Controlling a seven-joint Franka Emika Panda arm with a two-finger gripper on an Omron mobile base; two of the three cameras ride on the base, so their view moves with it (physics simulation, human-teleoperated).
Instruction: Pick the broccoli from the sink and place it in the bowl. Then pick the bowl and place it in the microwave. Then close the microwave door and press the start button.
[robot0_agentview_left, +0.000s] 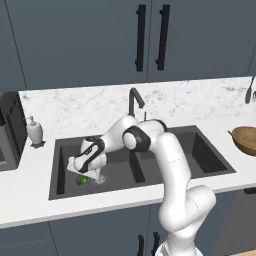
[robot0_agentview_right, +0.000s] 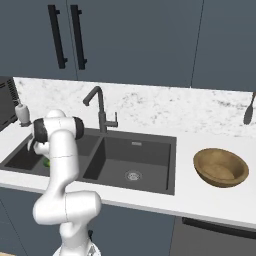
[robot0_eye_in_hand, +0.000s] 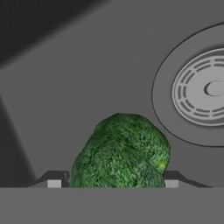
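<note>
Broccoli (robot0_eye_in_hand: 120, 151) sits closest in the hand view, between the two dark fingertips (robot0_eye_in_hand: 54, 180) of the end effector (robot0_agentview_left: 86, 176), which stand apart on either side of it; whether they touch it I cannot tell. It lies on the floor of the left basin of the sink (robot0_agentview_left: 205, 165), near a round silver drain (robot0_eye_in_hand: 202, 89). Far to the right, the brown bowl (robot0_agentview_right: 220, 167) rests on the white tabletop (robot0_agentview_right: 200, 200).
</note>
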